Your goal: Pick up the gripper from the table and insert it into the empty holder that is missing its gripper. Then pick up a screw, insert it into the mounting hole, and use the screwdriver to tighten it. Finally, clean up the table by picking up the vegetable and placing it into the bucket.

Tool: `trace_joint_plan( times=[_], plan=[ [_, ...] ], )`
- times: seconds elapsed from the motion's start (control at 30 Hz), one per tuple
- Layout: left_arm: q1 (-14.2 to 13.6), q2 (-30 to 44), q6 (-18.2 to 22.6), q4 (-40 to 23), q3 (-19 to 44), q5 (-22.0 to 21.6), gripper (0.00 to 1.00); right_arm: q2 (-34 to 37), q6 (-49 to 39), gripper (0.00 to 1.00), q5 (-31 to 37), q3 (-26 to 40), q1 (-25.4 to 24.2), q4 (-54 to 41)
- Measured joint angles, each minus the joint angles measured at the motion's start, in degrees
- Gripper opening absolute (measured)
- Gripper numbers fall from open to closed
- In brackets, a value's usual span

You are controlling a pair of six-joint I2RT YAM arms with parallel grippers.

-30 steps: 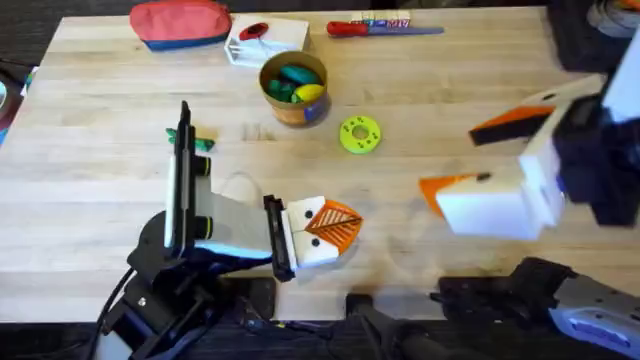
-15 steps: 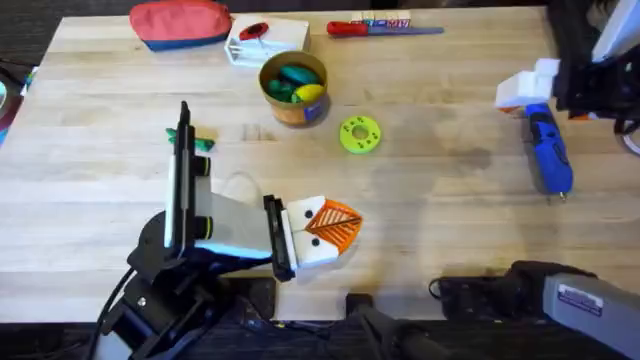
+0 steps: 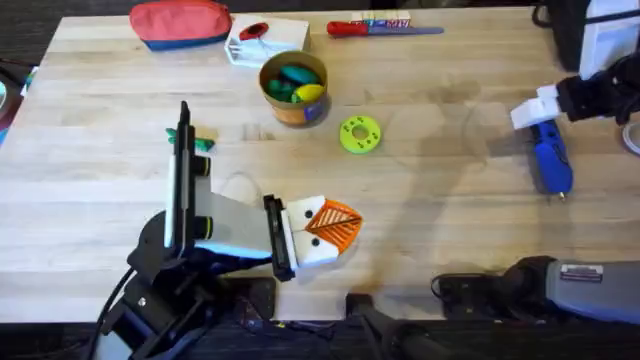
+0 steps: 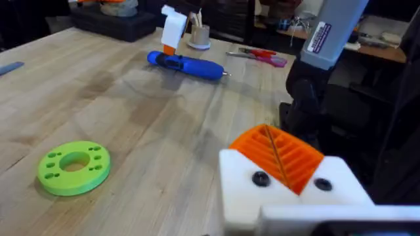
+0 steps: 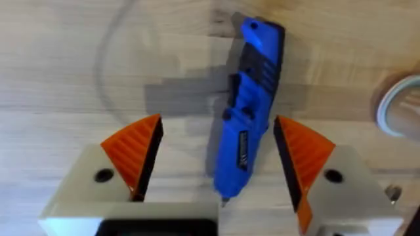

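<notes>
1. the bucket (image 3: 293,88), a round tub with a yellow rim and orange-brown wall, stands toward the far side of the wooden bench (image 3: 440,230); inside it lie green, blue and yellow toy pieces.
2. just behind the bucket a white box (image 3: 262,42) carries a small red item.
3. the screwdriver (image 3: 548,160), a thick blue cylinder, lies flat near the bench's right edge, its metal tip pointing toward the near side.
4. the right wrist view shows the right end effector (image 5: 220,160) spread wide, its ribbed orange pads on either side of the screwdriver (image 5: 246,108) and apart from it.
5. the overhead view shows the left end effector (image 3: 322,232) low over the near bench; whether it is spread or closed cannot be told.
6. the left wrist view shows ribbed orange plastic on a white block with two dark screw heads, plus the lime green ring disc (image 4: 73,168) lying flat.
7. overhead, the dark green vegetable (image 3: 200,143) lies partly hidden by the left arm.
</notes>
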Motion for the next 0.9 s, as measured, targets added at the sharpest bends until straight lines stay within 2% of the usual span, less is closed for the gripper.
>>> trace_joint_plan(
  times=[0.33,0.6,0.9],
  plan=[
    [0.0,0.0,0.01,0.0,0.0,0.0,0.018,7.17,-6.61,0.994,-2.25,0.0,-6.53,7.32],
    [0.0,0.0,0.01,0.0,0.0,0.0,0.018,13.19,-7.44,0.992,-4.05,0.0,-6.75,12.97],
    [0.0,0.0,0.01,0.0,0.0,0.0,0.018,16.31,-6.56,0.992,-5.37,0.02,-6.76,15.89]
  ],
)
